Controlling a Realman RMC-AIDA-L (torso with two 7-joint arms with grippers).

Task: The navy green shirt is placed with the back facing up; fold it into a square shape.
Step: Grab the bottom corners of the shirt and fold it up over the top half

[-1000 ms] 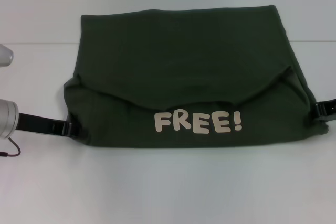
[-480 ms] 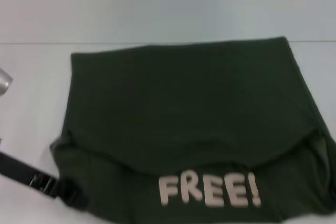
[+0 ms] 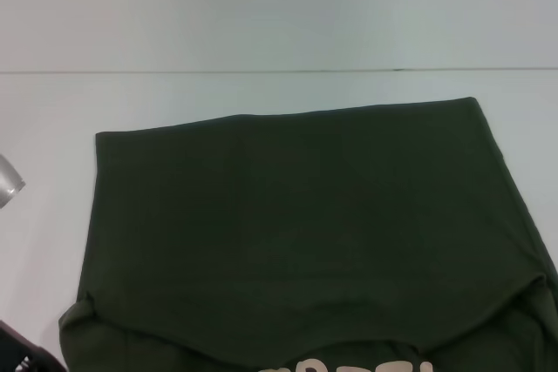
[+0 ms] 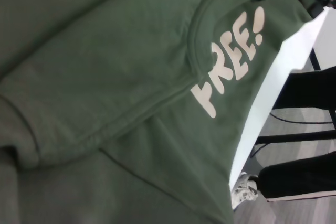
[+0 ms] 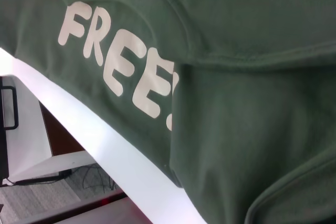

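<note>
Where the head view's lower edge cuts off the scene, the navy green shirt lies folded on the white desk, filling the lower two thirds of the frame, with only the tops of cream letters showing at the bottom centre. The left gripper appears as a dark sliver in the lower left corner, just beside the shirt's near corner; whether its fingers grasp the cloth cannot be told. The right gripper is out of view. Both wrist views show the word "FREE!" below a curved flap of fabric. Farther up, the shirt's straight far edge ends short of a thin seam across the desk.
</note>
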